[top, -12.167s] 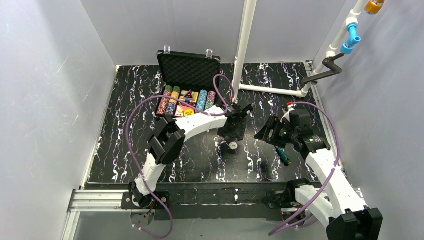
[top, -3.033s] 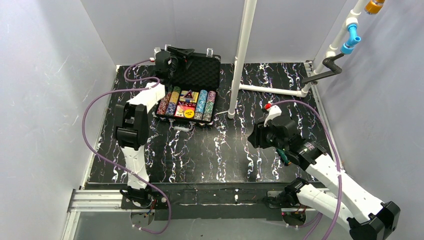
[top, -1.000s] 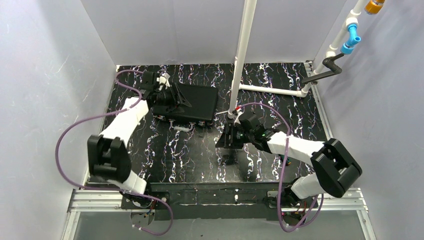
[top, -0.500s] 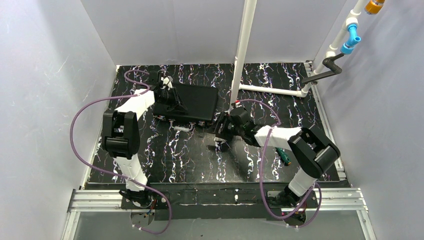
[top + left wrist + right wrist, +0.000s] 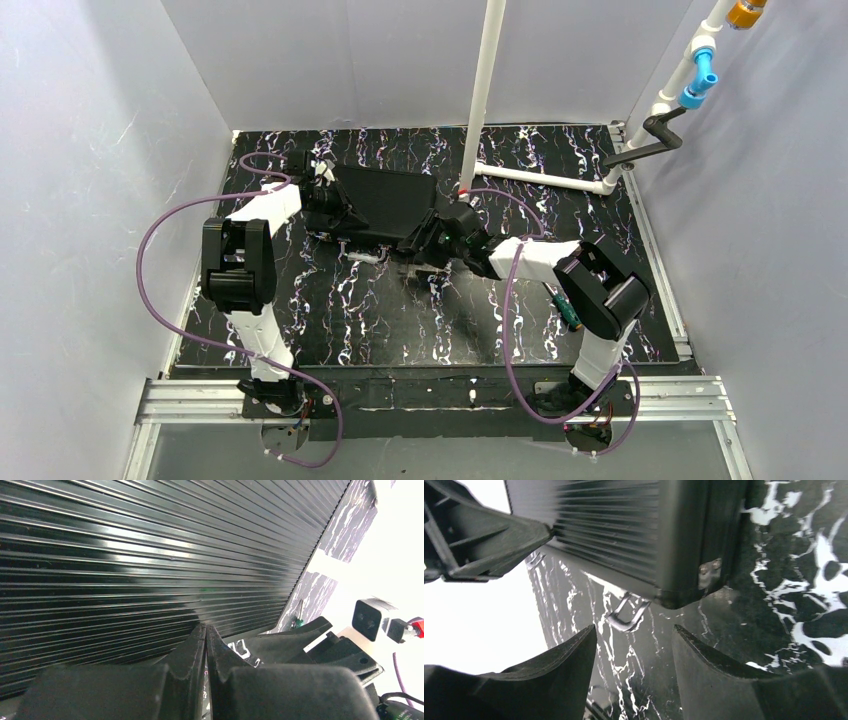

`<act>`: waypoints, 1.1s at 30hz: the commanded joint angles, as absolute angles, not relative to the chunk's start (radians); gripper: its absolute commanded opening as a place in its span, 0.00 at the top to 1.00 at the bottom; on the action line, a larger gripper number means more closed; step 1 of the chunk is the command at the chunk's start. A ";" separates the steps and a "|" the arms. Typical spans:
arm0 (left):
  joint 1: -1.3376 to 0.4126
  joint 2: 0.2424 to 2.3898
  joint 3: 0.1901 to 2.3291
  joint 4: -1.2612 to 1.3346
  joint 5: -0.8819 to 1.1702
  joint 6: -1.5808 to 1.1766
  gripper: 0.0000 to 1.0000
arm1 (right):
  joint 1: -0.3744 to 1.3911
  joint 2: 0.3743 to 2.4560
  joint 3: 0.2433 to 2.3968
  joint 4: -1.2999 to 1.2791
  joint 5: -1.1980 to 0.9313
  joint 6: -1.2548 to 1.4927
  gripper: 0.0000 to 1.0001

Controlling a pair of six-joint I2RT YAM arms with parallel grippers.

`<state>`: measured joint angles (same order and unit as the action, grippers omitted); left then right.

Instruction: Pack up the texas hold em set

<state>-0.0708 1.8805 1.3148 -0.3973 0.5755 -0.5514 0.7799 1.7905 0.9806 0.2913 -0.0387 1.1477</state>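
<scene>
Green-handled screwdriver (image 5: 568, 312) lying on the black marbled mat (image 5: 400, 320), well off to the near right of the case (image 5: 385, 203). Closer in, right gripper (image 5: 427, 238) at the case's near right corner, low over the mat, fingers apart with nothing between them; from the wrist view, a metal latch (image 5: 626, 616) hanging loose from the case's front edge. Black ribbed case itself shut, lid down, flat on the mat toward the far side, contents hidden. Left gripper (image 5: 335, 203) at the case's left end, fingers pressed together, tips at the ribbed lid, contact not certain. White pole (image 5: 483, 90) upright just beyond the case's far right corner.
</scene>
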 commanded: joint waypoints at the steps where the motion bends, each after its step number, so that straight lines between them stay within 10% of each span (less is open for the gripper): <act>1: -0.067 1.912 1.292 -0.489 0.489 -0.518 0.99 | 0.785 1.798 1.020 0.228 0.105 1.192 0.36; 33: -0.066 1.894 1.303 -0.494 0.496 -0.509 0.99 | 0.953 1.791 1.015 -0.092 0.354 0.631 0.40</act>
<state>-0.0708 1.8805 1.3170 -0.4015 0.5755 -0.5495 0.9440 1.8351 1.0222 0.1070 0.2966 0.8436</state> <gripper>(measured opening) 0.017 0.609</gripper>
